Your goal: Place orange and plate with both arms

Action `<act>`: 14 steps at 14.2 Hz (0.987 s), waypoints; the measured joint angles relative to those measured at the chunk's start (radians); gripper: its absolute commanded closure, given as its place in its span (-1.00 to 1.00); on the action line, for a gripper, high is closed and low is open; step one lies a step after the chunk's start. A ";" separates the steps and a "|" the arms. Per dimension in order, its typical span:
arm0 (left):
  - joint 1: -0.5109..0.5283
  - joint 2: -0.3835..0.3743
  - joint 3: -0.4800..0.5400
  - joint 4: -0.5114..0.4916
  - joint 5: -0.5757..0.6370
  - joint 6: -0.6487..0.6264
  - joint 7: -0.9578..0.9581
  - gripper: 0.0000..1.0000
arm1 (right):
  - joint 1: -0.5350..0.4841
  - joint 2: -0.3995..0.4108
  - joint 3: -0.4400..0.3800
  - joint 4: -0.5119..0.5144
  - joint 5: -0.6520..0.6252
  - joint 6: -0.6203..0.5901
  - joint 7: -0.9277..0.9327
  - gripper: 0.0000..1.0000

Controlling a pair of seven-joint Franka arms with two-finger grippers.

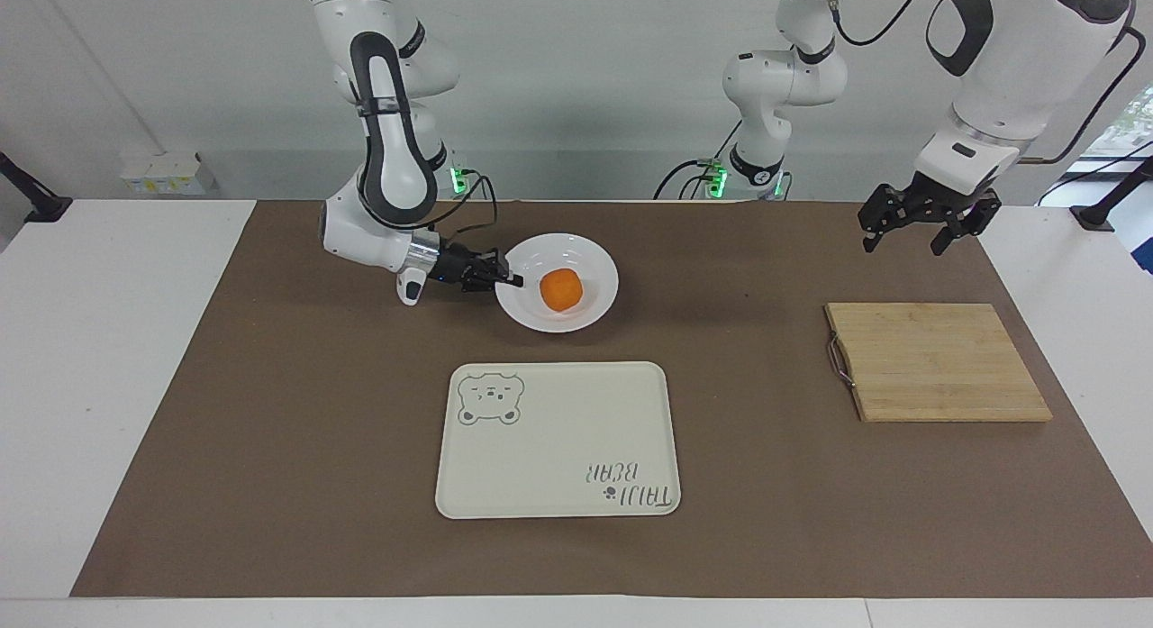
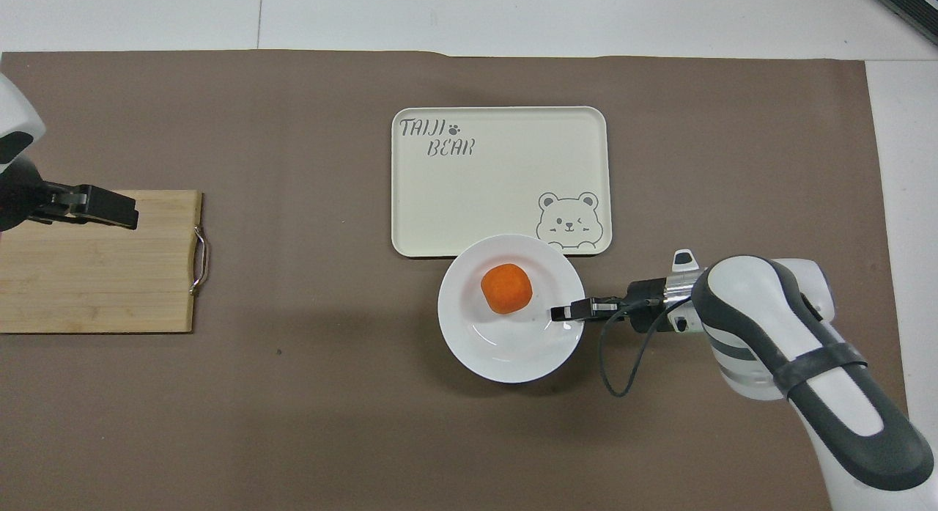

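**Orange on the plate, plate in the air, tray not yet reached**

We go across the facing view from its nine o'clock edge to its three o'clock edge. First comes our right gripper [image 1: 506, 279], clamped shut on the rim of the plate [image 1: 590, 254] at the plate's nine o'clock point. The plate looks lifted and slightly tilted, with a shadow on the brown mat [image 1: 270, 430] under it. The orange [image 1: 560, 290] sits in the plate's bowl, near the middle, so that part of the job looks done.

At six o'clock from the plate lies the cream tray [image 1: 558, 493] with its bear drawing; nothing rests on it. From overhead the plate's rim [image 2: 469, 350] covers the tray's nearest edge [image 2: 410, 203], but we judge that to be height, not contact. What is left, as we read it: carry the plate over the tray, set it down level and let go.

Further toward three o'clock lies the wooden cutting board [image 1: 937, 362]. Our left gripper [image 1: 914, 227] hangs above the mat at the board's twelve o'clock, jaws spread wide and holding nothing; that arm waits.
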 measured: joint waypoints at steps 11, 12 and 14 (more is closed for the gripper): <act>0.000 0.000 0.000 0.000 0.000 0.000 0.000 -1.00 | -0.031 0.234 -0.002 0.440 -0.085 -0.013 0.286 1.00; 0.000 0.000 0.000 0.000 0.000 0.000 0.000 -1.00 | -0.031 0.264 -0.001 0.472 -0.084 -0.012 0.294 1.00; 0.000 0.000 0.000 0.000 0.000 0.000 0.000 -1.00 | -0.031 0.333 -0.001 0.538 -0.081 -0.010 0.301 1.00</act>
